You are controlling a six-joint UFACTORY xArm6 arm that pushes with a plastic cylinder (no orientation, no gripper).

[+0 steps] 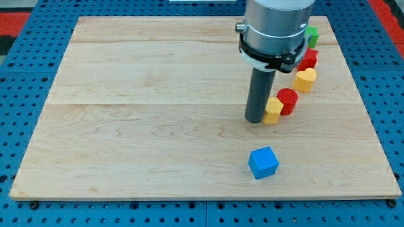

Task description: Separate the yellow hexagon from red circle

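Blue cube sits alone low on the wooden surface; green block, red block, yellow block line the view's upper right.

Yellow hexagon touches red circle — upper right.

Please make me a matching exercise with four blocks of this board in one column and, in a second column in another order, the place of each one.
Blocks:
1. blue cube
2. yellow hexagon
3. green block
4. red circle

Places:
A. at the view's top right, partly behind the arm
B. alone toward the view's bottom, apart from all the others
C. right against my tip, on its right side in the view
D. touching the yellow hexagon, up and to its right in the view

Pairs: 1-B, 2-C, 3-A, 4-D
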